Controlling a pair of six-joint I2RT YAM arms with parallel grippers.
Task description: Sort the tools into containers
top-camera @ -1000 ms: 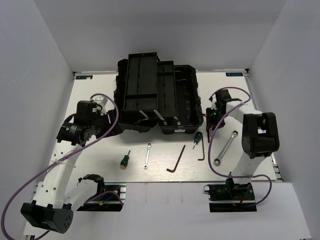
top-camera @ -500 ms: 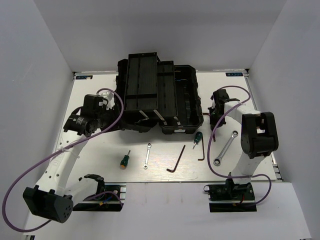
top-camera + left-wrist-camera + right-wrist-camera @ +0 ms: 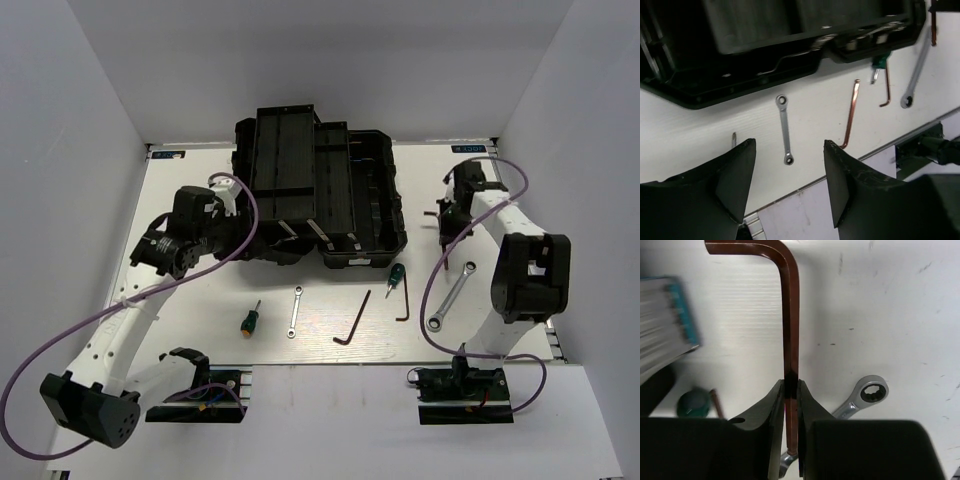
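White tabletop boxed in by pale walls: one hex key in hand, the other tools waiting.
Right fingers pinch a brown hex key by its long leg, right of the black container in the overhead view. Left fingers stand spread above the small wrench. The step in hand looks like the carry; next the key needs swinging left over a compartment, then release.
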